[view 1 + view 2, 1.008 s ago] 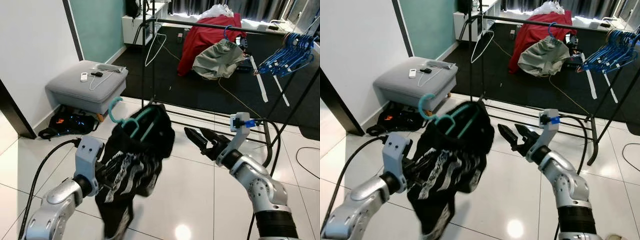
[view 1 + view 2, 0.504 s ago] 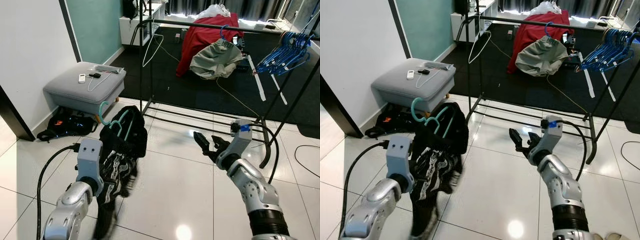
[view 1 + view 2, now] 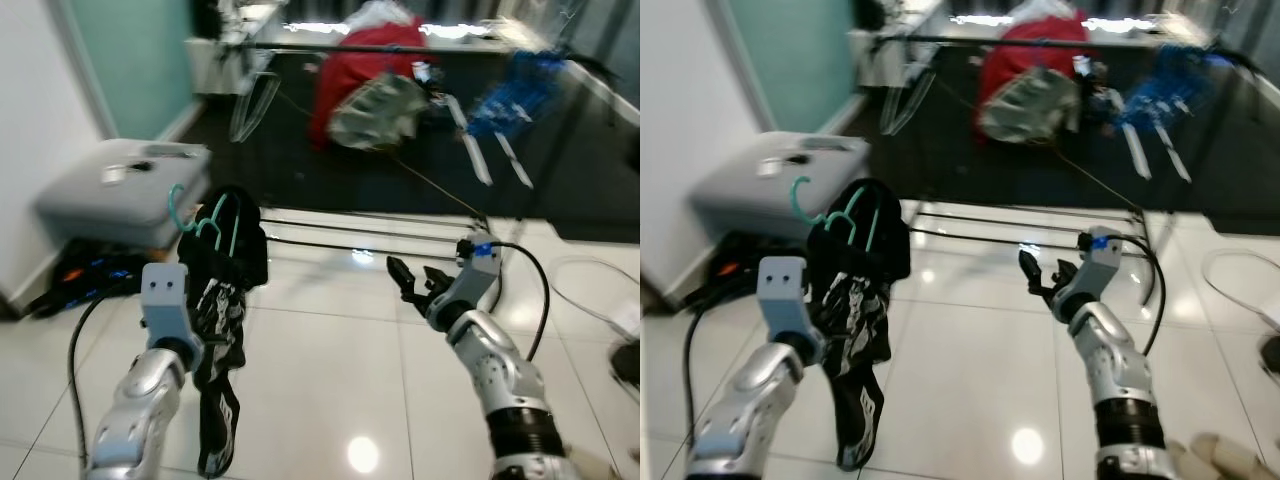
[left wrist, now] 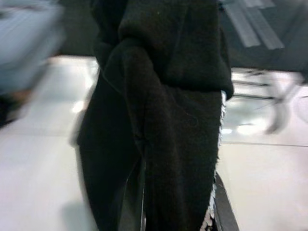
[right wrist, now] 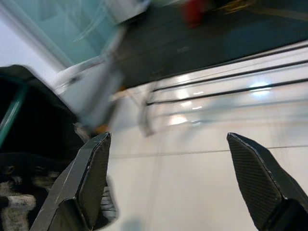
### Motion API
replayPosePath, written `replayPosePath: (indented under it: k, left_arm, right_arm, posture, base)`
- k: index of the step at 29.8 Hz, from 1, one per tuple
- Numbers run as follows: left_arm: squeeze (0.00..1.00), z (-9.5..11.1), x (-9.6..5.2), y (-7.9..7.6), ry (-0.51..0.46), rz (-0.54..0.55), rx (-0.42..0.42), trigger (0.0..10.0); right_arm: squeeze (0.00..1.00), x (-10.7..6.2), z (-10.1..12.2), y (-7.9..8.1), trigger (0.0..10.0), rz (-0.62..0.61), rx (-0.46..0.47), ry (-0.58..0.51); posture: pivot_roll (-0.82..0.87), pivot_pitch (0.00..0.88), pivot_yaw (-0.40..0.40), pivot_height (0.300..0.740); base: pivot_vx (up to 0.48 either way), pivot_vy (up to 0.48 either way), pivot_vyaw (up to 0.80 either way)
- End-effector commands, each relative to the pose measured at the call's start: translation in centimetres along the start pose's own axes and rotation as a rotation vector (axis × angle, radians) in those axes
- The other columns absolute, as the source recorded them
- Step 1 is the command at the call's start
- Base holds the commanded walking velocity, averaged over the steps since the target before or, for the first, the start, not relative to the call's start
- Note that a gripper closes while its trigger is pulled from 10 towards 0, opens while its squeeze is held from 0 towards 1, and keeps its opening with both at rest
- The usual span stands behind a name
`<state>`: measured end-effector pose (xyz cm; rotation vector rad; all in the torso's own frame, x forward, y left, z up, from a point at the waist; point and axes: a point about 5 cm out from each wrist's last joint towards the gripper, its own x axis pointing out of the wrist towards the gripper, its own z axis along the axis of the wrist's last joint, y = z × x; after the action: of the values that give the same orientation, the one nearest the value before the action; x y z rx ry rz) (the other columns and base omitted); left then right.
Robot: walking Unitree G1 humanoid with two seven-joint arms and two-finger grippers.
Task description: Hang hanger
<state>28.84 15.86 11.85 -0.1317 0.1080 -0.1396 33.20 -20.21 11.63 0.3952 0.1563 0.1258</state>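
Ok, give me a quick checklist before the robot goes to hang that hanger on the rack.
1. Left gripper holding the black garment: ok.
2. Teal hanger seated in the garment, hook free on top: ok.
3. Right gripper free to help, jaws open and empty: ok.
4. Rack rail within reach: not ok, it stands well ahead across the floor.
5. Free spot on the rail: ok, open stretches left of the blue hangers.

Grey ottoman (image 3: 120,190) left; red garment (image 3: 355,70) behind; blue hangers (image 3: 520,90) right.
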Motion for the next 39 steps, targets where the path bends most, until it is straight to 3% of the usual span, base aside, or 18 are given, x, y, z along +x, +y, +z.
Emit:
replayPosePath:
  k: [1, 19, 22, 24, 35, 39]
  left_arm:
    - [0.0, 0.8, 0.0, 0.5, -0.051, 0.008, 0.008, 10.0]
    - [0.0, 1.3, 1.0, 0.1, -0.076, -0.01, 0.033, 10.0]
    - [0.0, 1.5, 0.9, 1.5, -0.068, 0.142, 0.091, 10.0]
    - [0.0, 1.5, 0.9, 1.7, -0.065, 0.167, 0.116, 10.0]
    - [0.0, 2.0, 1.4, 0.6, -0.102, 0.096, 0.2, 10.0]
    - [0.0, 2.4, 1.6, -0.7, -0.137, 0.012, 0.234, 10.0]
  right_arm:
    - [0.0, 0.3, 0.1, 0.8, 10.0, 0.018, 0.003, -0.023]
    - [0.0, 0.4, 0.2, 1.1, 10.0, 0.023, -0.028, -0.035]
    - [0.0, 0.2, 0.0, 1.5, 10.0, 0.067, -0.053, -0.024]
    - [0.0, 0.1, 0.1, 1.8, 10.0, 0.086, -0.06, -0.031]
    - [0.0, 0.0, 0.3, 1.4, 10.0, 0.059, -0.01, -0.052]
    - [0.0, -0.1, 0.1, 1.4, 10.0, 0.051, -0.009, -0.04]
  posture:
    - [-0.1, 0.035, 0.004, 0.74]
    - [-0.13, 0.043, 0.009, 0.74]
    - [-0.13, 0.047, 0.013, 0.74]
    - [-0.13, 0.048, 0.013, 0.74]
    - [-0.13, 0.052, 0.023, 0.74]
    - [-0.13, 0.054, 0.029, 0.74]
  base:
    - [0.48, 0.0, 0.0]
    - [0.48, 0.0, 0.0]
    - [0.401, 0.0, 0.0]
    - [0.396, 0.0, 0.38]
    - [0.394, 0.0, 0.28]
    - [0.401, 0.0, -0.8]
